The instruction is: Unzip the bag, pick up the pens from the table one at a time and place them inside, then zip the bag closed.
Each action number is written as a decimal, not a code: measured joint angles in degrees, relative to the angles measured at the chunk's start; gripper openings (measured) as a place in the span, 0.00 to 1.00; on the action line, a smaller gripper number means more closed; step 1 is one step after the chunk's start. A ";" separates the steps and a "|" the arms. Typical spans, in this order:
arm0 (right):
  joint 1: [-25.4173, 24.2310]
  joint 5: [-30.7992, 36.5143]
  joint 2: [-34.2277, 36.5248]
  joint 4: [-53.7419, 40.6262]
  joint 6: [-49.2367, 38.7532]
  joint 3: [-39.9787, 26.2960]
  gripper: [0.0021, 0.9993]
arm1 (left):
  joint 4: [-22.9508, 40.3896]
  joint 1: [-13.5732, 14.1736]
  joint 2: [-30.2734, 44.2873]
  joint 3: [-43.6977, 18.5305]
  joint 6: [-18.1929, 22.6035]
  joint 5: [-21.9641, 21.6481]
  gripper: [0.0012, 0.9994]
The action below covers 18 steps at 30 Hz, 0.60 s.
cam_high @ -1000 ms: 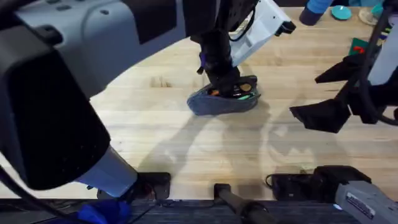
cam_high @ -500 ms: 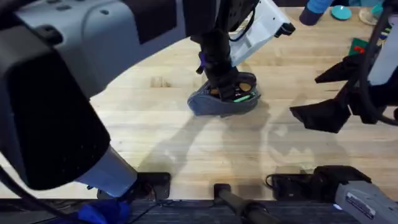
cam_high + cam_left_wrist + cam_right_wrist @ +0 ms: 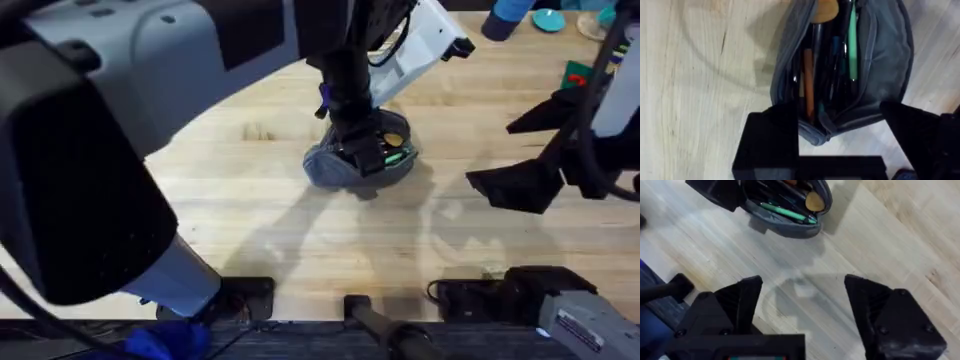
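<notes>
Grey-blue fabric marks the bag [image 3: 358,160] near the middle of the table [image 3: 250,220] in your overhead view, with the left gripper [image 3: 365,150] down at its open mouth and the right gripper [image 3: 535,150] well apart, jaws spread and empty. Your left wrist view shows the pens [image 3: 832,65] lying inside the unzipped bag [image 3: 885,60], fingers [image 3: 772,135] wide either side of its end, gripping nothing. Your right wrist view shows the bag [image 3: 785,222] beyond open fingers [image 3: 740,300].

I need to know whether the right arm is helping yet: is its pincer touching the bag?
Apart. The right wrist view shows bare table between the open right pincer and the bag.
</notes>
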<state>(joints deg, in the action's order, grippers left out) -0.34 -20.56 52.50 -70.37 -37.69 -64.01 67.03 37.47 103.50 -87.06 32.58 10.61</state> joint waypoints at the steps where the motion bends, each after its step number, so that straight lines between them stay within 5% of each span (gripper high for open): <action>1: 0.00 0.00 -0.01 0.00 0.00 0.00 1.00 | 0.56 0.00 0.02 -0.29 0.00 0.00 1.00; 18: 0.00 0.00 -0.01 0.00 0.00 0.00 1.00 | 13.98 -1.54 0.04 -18.69 -0.67 -2.82 0.98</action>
<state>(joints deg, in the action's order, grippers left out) -0.34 -20.56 52.49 -70.37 -37.69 -64.01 81.01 35.93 103.55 -105.75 31.91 7.79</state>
